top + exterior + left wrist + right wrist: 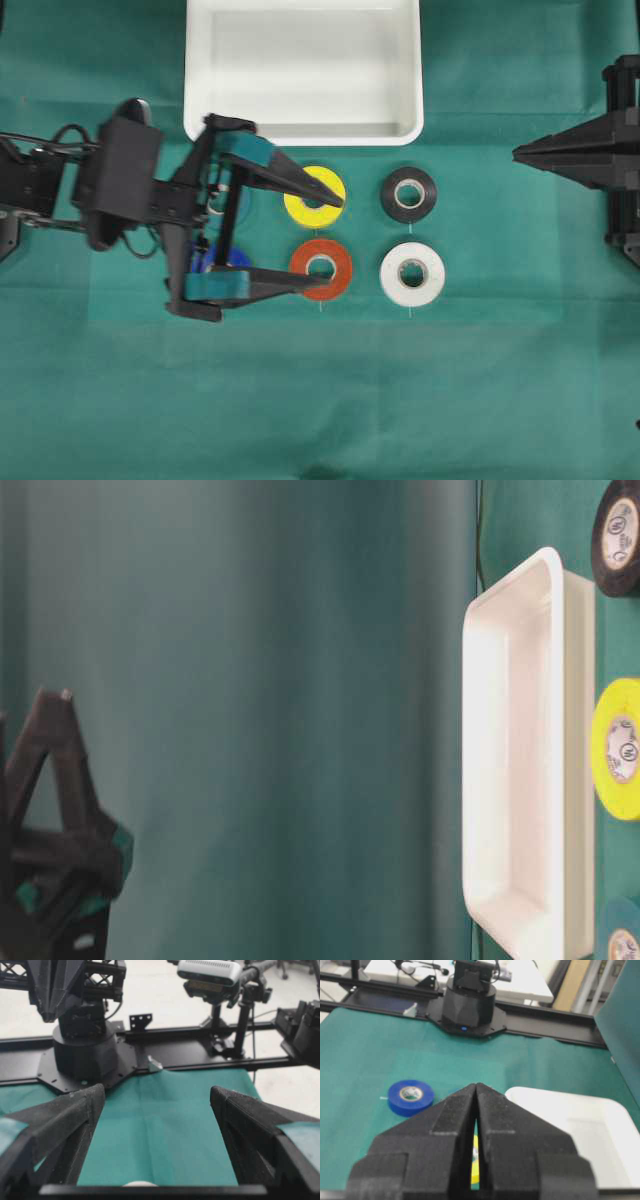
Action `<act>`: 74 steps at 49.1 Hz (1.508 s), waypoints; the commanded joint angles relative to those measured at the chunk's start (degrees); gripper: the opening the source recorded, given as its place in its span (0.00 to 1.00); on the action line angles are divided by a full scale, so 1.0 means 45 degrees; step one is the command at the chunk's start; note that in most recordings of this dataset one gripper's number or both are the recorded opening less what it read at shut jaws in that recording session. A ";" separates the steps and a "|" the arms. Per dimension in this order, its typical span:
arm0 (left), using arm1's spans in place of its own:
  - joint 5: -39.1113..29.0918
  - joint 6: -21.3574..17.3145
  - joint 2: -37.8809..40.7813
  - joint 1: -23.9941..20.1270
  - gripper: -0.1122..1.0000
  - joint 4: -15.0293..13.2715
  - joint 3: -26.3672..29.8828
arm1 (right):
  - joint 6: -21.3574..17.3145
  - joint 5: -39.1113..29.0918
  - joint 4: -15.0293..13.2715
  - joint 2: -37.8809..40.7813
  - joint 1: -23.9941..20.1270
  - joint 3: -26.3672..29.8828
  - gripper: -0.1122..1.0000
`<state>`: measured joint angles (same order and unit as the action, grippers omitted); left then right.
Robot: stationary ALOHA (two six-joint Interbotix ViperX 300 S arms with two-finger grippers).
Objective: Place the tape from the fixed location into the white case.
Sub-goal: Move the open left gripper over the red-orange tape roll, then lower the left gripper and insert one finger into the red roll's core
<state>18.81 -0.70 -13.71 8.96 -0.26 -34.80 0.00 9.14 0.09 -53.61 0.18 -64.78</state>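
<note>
Tape: the tape (321,268) lies on the cloth, well short of the white case (303,135); your left gripper (328,241) hangs over it, fingers spread wide, nothing held.
Risk: the yellow roll (314,196) just beyond the tape could get nudged; keep your far finger off it.
Neighbours: the white roll (412,273) beside the tape, black roll (408,194) beyond it.
Right gripper (476,1091): fingers pressed together, well clear.

From my screen the green-covered table (520,380) has the white case (303,72) up top, plus 6 rolls: the tape (322,268), yellow (314,196), black (408,194), white (412,273), blue (410,1097), teal.
</note>
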 commanded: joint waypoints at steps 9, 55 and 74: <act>-0.0801 0.0059 0.0117 -0.0059 0.98 0.0000 0.0781 | -0.0020 -0.0020 0.0000 0.0098 0.0000 0.0312 0.10; -1.4961 0.0156 0.2324 0.0293 0.98 -0.0020 0.7402 | -0.0039 -0.0293 0.0000 0.0098 0.0000 0.0312 0.10; -1.6406 0.0000 0.3027 0.0234 0.98 0.0020 0.8633 | -0.0039 -0.0273 0.0000 0.0215 0.0000 0.0293 0.10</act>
<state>-55.02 -0.62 0.79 10.11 -0.26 2.72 -0.09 7.65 0.09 -53.17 0.18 -64.78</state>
